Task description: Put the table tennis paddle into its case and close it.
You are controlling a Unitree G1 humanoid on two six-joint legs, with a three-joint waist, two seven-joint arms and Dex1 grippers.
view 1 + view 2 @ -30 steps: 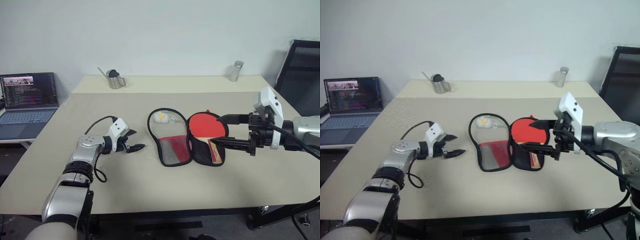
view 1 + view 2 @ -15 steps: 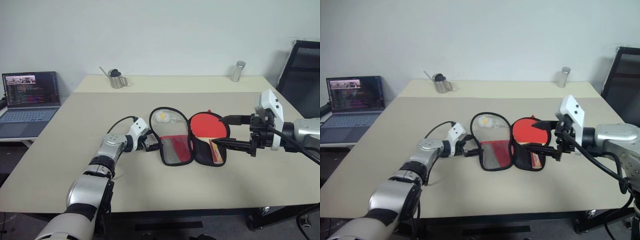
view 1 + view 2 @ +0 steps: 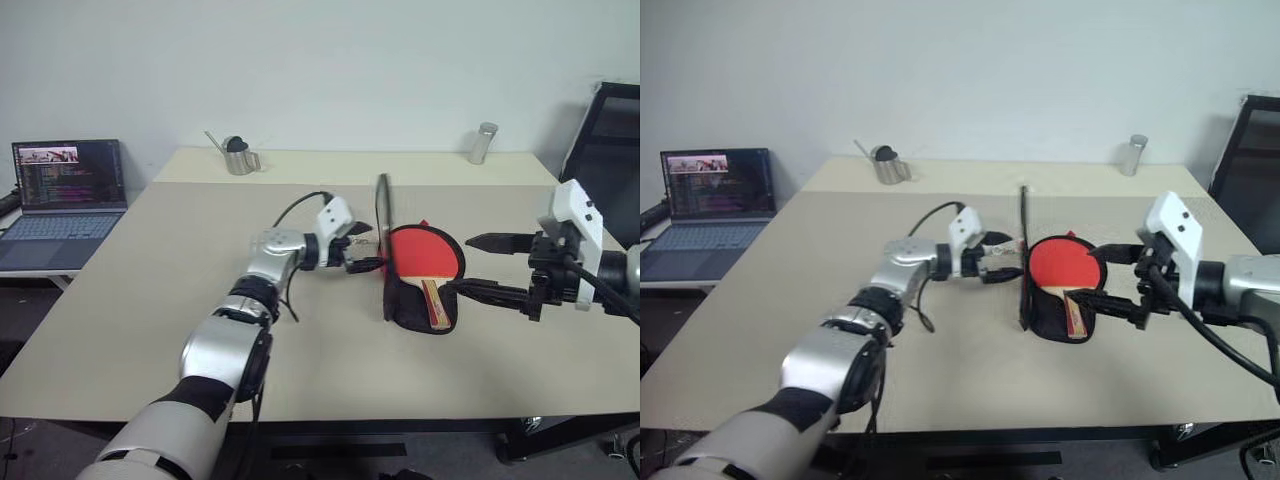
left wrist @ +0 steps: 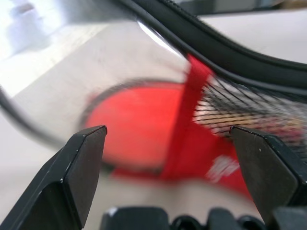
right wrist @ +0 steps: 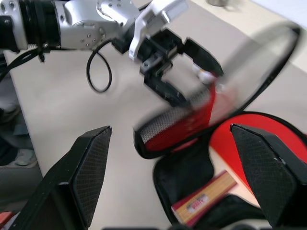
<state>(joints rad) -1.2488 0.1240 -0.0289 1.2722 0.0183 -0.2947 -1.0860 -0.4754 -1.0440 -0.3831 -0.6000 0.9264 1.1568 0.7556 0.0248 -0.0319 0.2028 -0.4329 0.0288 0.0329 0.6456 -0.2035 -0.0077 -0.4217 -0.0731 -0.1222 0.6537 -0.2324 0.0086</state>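
One table (image 3: 150, 300), largest thing here; laptop (image 3: 66, 190) off its left edge, screen text too small to read. Metal jug (image 3: 238, 158) and a small tin (image 3: 484, 143) at the far edge, a black chair (image 3: 608, 140) at the right, cut off by the frame.

Case (image 3: 405, 300) lies mid-table, open: lower half flat, lid flap standing on edge, seen nearly edge-on from the head cameras, so its lettering is hidden. In the right wrist view the flap is blurred; red side and mesh show, white print unreadable.

Paddle (image 3: 424, 255) lies inside the lower half, red face up. Long axis runs near-to-far: head toward the far edge, handle toward the near edge. Handle has a red label with print, too small to read. Flap hides the paddle's left rim.

Left gripper (image 3: 368, 250) fingers spread, right at the upright flap's left side; cannot tell if touching. Right gripper (image 3: 478, 266) fingers spread wide, holding nothing, just right of the case, pointing at it.
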